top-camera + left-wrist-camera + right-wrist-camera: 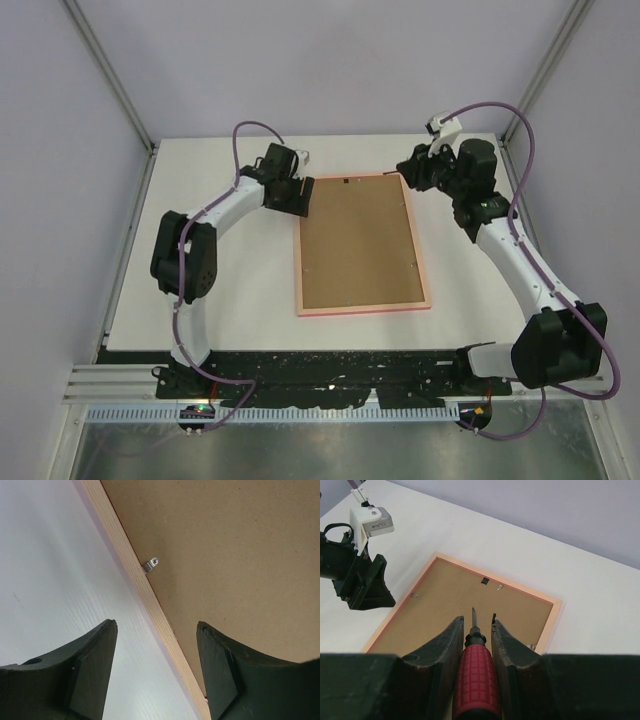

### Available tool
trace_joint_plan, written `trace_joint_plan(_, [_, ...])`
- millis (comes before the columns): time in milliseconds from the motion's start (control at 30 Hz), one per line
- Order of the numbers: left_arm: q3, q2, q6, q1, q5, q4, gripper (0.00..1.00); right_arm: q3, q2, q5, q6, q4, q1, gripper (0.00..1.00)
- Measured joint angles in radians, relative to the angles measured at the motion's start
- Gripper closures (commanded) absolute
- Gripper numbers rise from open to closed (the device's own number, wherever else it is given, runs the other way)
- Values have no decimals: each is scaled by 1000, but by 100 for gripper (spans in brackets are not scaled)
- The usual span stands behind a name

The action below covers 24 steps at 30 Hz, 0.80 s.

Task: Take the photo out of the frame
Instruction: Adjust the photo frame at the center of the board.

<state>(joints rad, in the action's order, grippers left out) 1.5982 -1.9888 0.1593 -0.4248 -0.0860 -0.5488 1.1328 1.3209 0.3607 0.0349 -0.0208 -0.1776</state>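
Right wrist: right fingers [440, 655] clamp a red-handled screwdriver [476, 680]; left fingers [90, 670] stand apart, empty, astride the frame [161, 630] edge.

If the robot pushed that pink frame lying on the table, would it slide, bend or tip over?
Probably slide, not tip: the frame lies flat, back up, on the smooth white table. It likely stays stiff, since a rigid-looking backing board fills its rim. Being thin, it seems light for its size.
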Motion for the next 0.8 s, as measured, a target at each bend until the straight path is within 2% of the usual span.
trace_joint_plan(200, [-38, -1, 44, -4, 8, -2, 46, -16, -8, 11, -16, -5, 0, 92])
trace_joint_plan(533, [-40, -63, 81, -27, 15, -11, 50, -40, -53, 32, -20, -2, 0, 92])
trace_joint_plan(800, [-40, -98, 100, -31, 14, -29, 67, -56, -54, 52, -23, -2, 0, 92])
